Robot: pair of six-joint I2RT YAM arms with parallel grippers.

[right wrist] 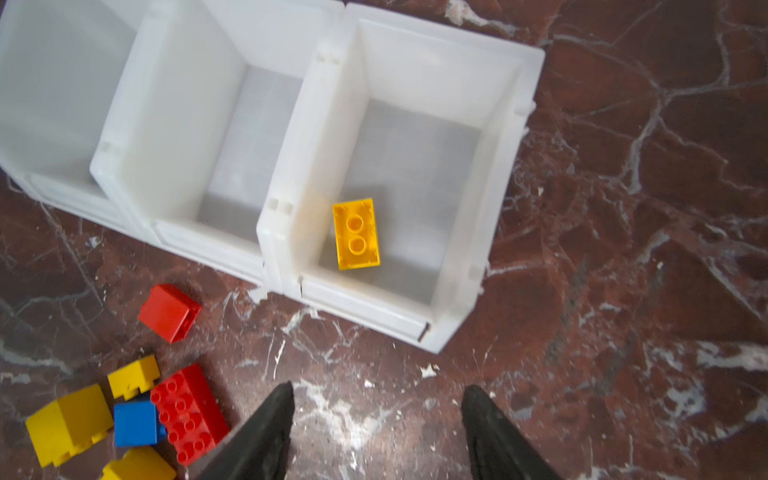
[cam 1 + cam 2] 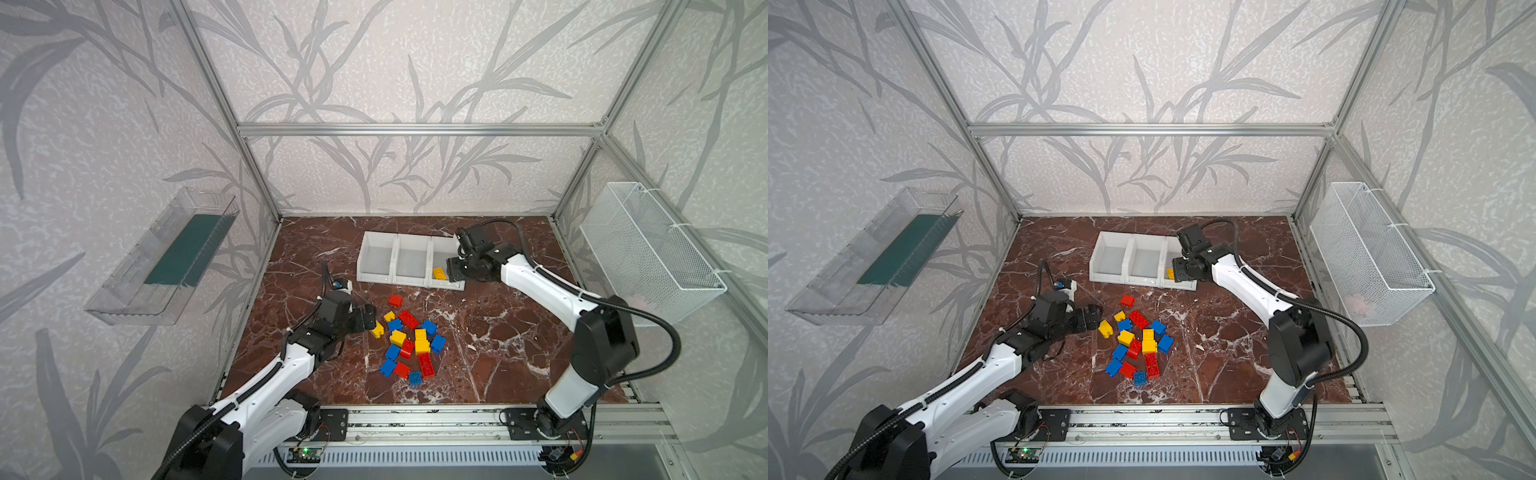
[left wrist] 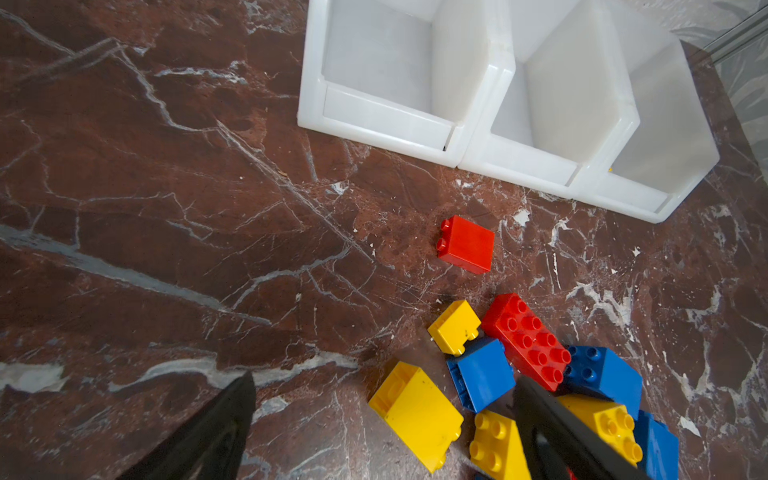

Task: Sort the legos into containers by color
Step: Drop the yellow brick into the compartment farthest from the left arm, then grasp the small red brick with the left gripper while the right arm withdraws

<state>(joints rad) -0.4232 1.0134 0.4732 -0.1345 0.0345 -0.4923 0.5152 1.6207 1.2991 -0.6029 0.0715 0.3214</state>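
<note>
Yellow plastic lies just ahead of my right gripper (image 1: 378, 392): one long yellow brick (image 1: 356, 234), underside up, on the floor of the end bin (image 1: 365, 306) of the containers (image 1: 274, 232), the bin nearest that arm. The jaws stand apart with nothing between them; past the fingertips I see only bare marble tabletop (image 1: 623, 249) and then the bin's front wall. In both top views the gripper sits at the front of this same bin. The other two bins run off sideways, away from this arm.

My left gripper (image 3: 384, 382) is spread wide too and grips nothing. It hovers low at the near edge of the heap of legos (image 2: 409, 345), which lies on the tabletop between my two arms and apart from the containers. A big yellow block (image 3: 417, 415), tipped on its side, lies in the gap between these fingers, closer to the finger on the heap side; I cannot tell whether that finger touches it. The same finger crosses over a studded yellow piece (image 3: 494, 440). Just beyond the fingertips are a small yellow brick (image 3: 454, 326), a blue brick (image 3: 482, 374) against it, and a long red brick (image 3: 525, 340) lying studs up. Farther ahead, alone between the heap and the containers, a lone red brick (image 3: 466, 244) rests on its side.
</note>
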